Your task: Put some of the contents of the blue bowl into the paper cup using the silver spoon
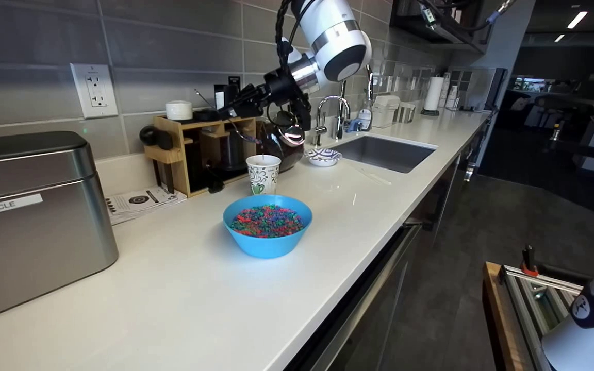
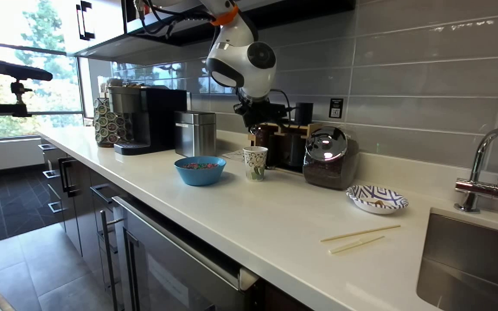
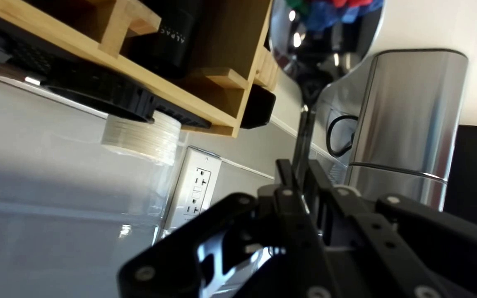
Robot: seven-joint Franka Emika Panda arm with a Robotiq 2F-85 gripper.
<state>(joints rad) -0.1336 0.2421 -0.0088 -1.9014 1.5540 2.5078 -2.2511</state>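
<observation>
The white countertop [image 1: 163,299] is lying under everything, and a missed pour would likely be landing there. The Franka Emika Panda arm [image 2: 242,65] is hanging near the wooden organizer [image 1: 164,154], so a wide wrist turn could be bumping it. The chrome-lidded jar [image 2: 329,170] is crowding the pouring spot from one side, leaving limited room for overshoot. The light-blue bowl [image 1: 268,247] is sitting upright across from the jar, and a low pass over its rim could be tipping it. The Robotiq gripper [image 3: 298,171] is pinching something slender, with little surface to bear on; as the wrist tips, the hold could be rolling or slipping. The paper cup [image 2: 256,167] is standing upright between bowl and jar, and it is probably light enough to be toppling at a nudge. The silver spoon [image 3: 311,89] is sitting in that pinch, its slim handle running between the fingers [image 3: 287,203]; its tip is falling outside the wrist view, and whether it is lining up over the cup's mouth, I cannot tell. The red, blue and green pieces [image 3: 327,15] aboard are lying toward that hidden tip, so an early or abrupt tilt would likely be throwing them past the rim; more are lying heaped in the bowl.
</observation>
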